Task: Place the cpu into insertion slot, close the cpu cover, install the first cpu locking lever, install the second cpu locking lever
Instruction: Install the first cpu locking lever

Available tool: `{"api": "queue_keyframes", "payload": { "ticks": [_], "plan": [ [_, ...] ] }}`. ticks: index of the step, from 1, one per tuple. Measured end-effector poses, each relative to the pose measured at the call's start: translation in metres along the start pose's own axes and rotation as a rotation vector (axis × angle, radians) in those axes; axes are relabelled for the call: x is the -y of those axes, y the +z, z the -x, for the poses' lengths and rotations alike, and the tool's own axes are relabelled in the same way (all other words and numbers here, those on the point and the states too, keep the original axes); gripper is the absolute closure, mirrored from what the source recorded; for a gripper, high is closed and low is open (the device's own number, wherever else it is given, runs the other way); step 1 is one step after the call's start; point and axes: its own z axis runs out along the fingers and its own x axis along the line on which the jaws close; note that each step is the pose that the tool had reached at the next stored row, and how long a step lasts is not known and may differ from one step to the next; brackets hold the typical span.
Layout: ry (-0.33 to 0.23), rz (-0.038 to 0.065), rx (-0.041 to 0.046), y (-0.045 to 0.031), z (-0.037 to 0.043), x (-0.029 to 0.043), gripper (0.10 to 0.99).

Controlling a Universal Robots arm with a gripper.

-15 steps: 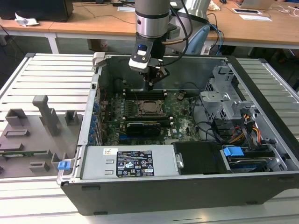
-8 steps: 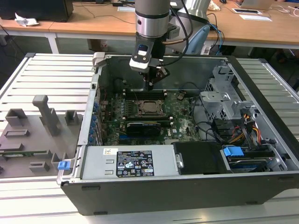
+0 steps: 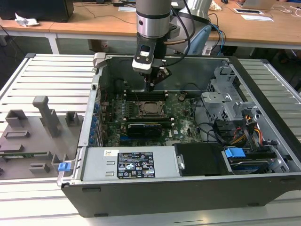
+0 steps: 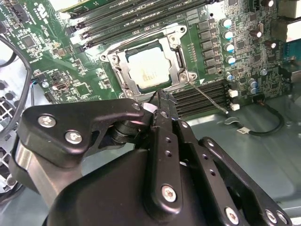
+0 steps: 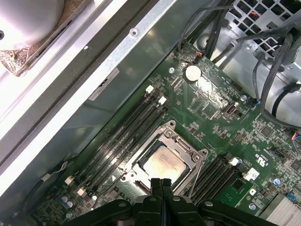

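Cpu [image 3: 151,108] sits flat in its socket at the centre of the exterior view, on the green motherboard [image 3: 186,123] inside the open computer case [image 3: 155,193]. Metal face up, pale silvery-tan.

Cpu cover [image 4: 120,70] lies down over the chip. The silver frame rings it on all sides and the chip's face shows through the window. Same in the first wrist view.

Gripper [image 3: 150,86] hangs from the arm [image 3: 153,19], just above the socket in the frame, tip pointing down at the board. Fingers [image 5: 156,186] are pressed together, with nothing visible between them. In the second wrist view the tips lie just beside the cover's near edge; I cannot tell whether they touch it.

A thin metal lever [image 4: 207,96] runs out from the socket's corner, slanting across the board beside the black memory slots [image 4: 202,94]. More memory slots lie on the socket's other side.

Grey power supply [image 3: 127,165] sits in the lower middle of the exterior view, well apart from the gripper.
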Motion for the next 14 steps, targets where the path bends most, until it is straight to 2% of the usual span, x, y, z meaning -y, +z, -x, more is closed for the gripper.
{"api": "queue_keyframes", "payload": {
  "ticks": [11, 14],
  "plan": [
    [-0.068, 0.0, -0.0034, 0.0, 0.0, 0.0, 0.98],
    [-0.103, 0.001, -0.0052, 0.0, 0.0, 0.0, 0.98]
  ]
}}
